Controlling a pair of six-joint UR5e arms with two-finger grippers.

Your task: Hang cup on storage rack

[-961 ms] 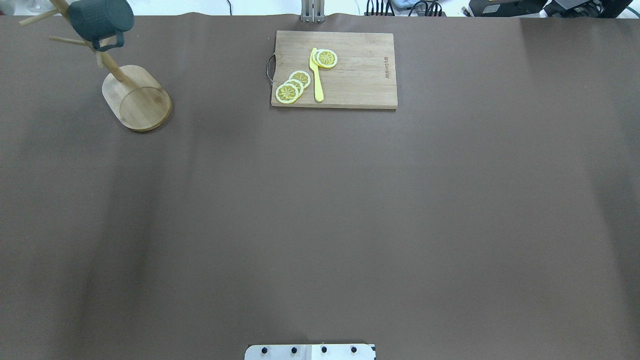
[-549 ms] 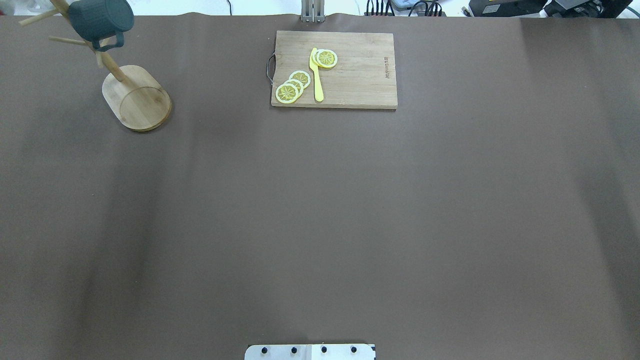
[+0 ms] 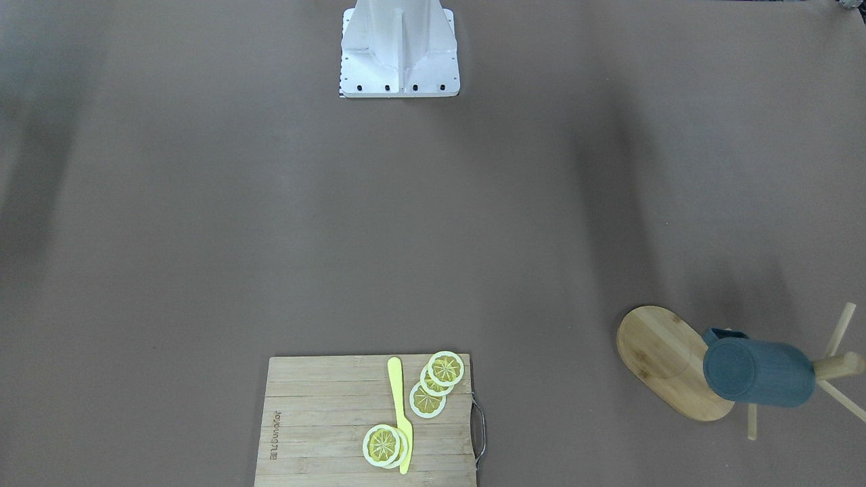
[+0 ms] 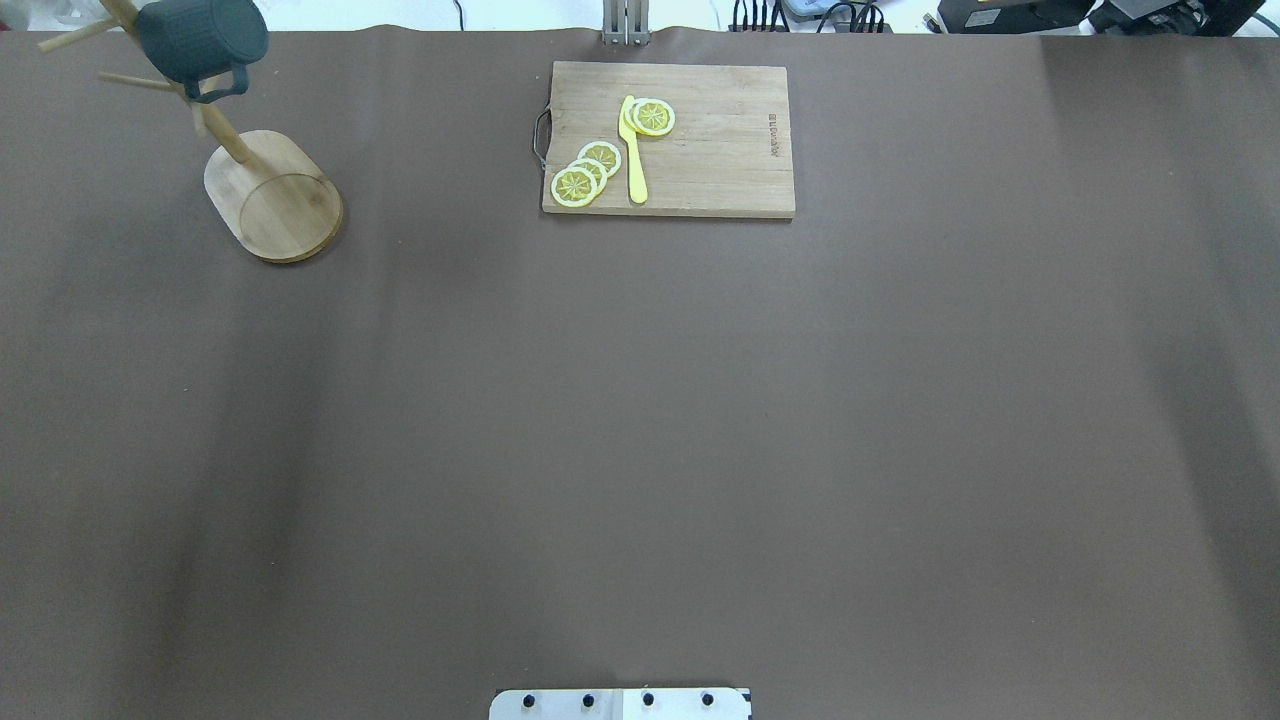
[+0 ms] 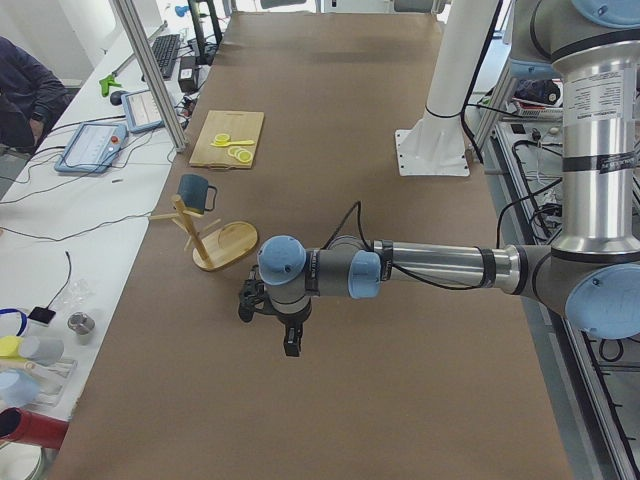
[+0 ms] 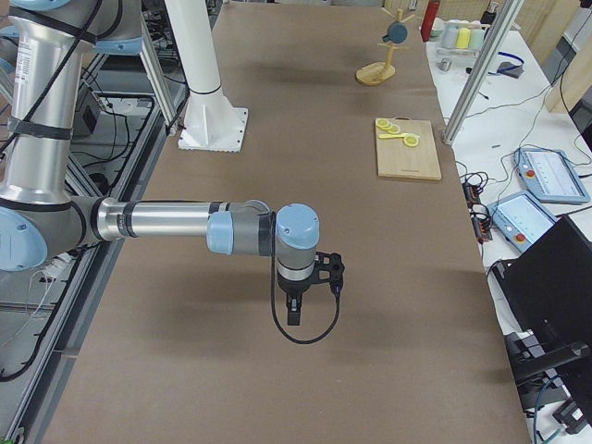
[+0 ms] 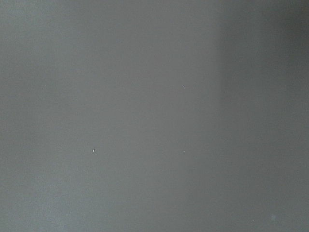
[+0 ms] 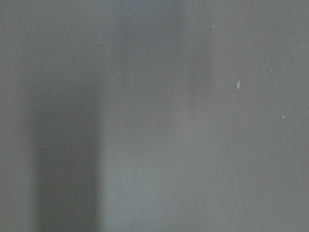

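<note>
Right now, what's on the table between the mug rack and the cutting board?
Nothing. In the overhead view, only bare brown table covering runs from the storage rack to the cutting board; the front-facing view agrees.

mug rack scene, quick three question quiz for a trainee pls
1. True or false: the cup hangs on the rack.
2. The yellow knife lies: A on the cutting board, B on the rack's base, C in the cup.
3. On which of the robot's sides does the rack stand?
Key: 1 true; 2 A; 3 its left, at the far corner.
</note>
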